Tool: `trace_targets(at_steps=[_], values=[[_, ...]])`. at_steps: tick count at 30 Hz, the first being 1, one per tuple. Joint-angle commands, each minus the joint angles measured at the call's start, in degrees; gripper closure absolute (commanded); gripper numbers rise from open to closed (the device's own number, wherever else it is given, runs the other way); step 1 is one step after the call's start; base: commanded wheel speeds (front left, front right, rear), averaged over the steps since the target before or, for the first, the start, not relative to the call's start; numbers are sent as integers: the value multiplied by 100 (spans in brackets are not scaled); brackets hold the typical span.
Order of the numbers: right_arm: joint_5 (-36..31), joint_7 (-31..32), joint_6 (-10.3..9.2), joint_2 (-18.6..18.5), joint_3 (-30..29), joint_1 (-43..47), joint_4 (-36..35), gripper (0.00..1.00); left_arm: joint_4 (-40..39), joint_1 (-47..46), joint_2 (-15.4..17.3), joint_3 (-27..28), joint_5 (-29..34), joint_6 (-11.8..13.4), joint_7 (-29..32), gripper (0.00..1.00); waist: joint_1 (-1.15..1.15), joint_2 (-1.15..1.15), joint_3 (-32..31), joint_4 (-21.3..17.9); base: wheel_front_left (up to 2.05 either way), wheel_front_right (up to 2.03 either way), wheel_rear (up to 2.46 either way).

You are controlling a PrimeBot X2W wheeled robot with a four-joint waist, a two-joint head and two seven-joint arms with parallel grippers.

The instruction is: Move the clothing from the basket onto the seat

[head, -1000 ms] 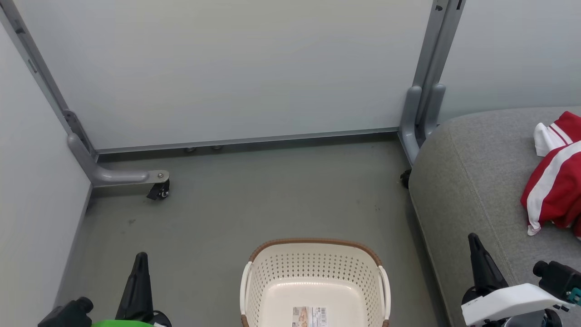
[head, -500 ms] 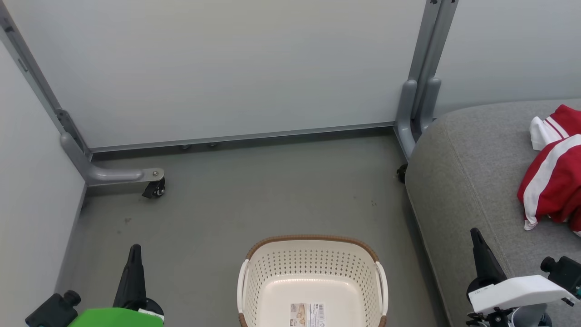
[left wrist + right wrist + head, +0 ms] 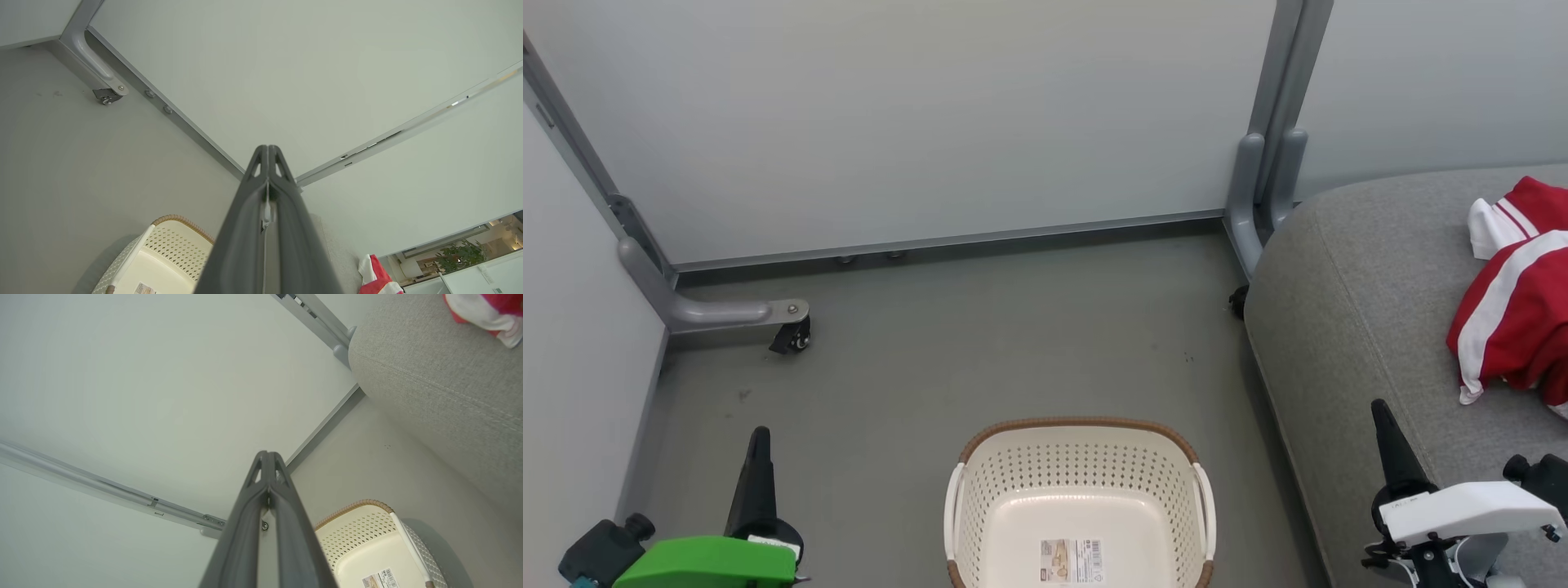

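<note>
The cream perforated basket (image 3: 1078, 490) with a brown rim stands on the floor at bottom centre, holding nothing but its label sticker (image 3: 1072, 560). Red and white clothing (image 3: 1515, 306) lies bunched on the grey seat (image 3: 1347, 327) at the right edge. My left gripper (image 3: 759, 437) is shut and points up at the lower left, well left of the basket. My right gripper (image 3: 1380, 408) is shut at the lower right, over the seat's front edge. In the left wrist view the left gripper (image 3: 268, 148) has its fingers pressed together; the basket (image 3: 163, 249) sits below it. In the right wrist view the right gripper (image 3: 267, 454) is likewise shut.
Pale partition panels (image 3: 931, 122) on grey frames close off the back and left. A caster foot (image 3: 788, 336) juts onto the grey floor (image 3: 980, 343) at the left, and a frame post (image 3: 1262, 188) stands by the seat's corner.
The whole picture has slid slightly left and up, so the camera has moved. Both grippers stay shut and keep their places at the bottom corners.
</note>
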Motion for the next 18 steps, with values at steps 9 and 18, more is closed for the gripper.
trace_targets(at_steps=[9,18], values=[[709,183,-2,-47,-68,-228,40,100,65,-321,59,94,-732,-37,177,100,0,11,60,-67,0,0,0],[1262,324,-2,-50,-108,-314,110,100,154,-449,57,156,-1298,-42,325,100,0,12,115,-130,0,0,0]])
